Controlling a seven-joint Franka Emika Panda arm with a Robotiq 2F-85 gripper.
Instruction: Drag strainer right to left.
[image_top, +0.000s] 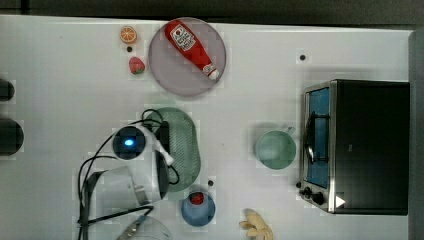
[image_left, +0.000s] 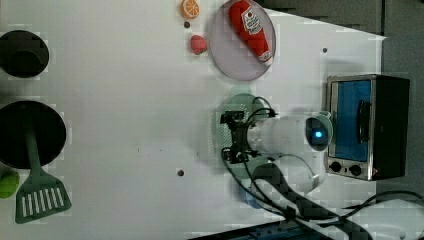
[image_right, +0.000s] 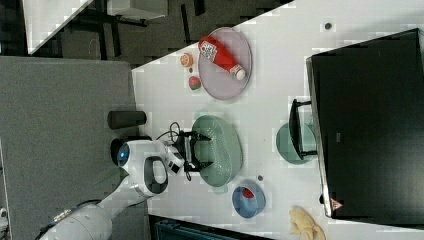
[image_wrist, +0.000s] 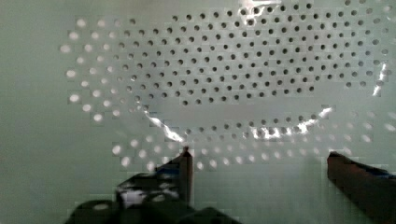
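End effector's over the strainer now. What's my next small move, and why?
Probably lower a little further, until a finger bears on the strainer. The end effector is open above the bowl, with perforated floor between the fingers and nothing gripped, so dragging now would likely leave the strainer behind.

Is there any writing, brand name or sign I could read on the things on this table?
No text can be read as words.
Ketchup bottle: a white label with dark print, too blurred to read.
Toaster oven: a small white triangle mark at one corner in the top view; in the right view a red-and-white warning triangle, its symbol too small to make out.
Strainer, mug and plate: no markings visible.
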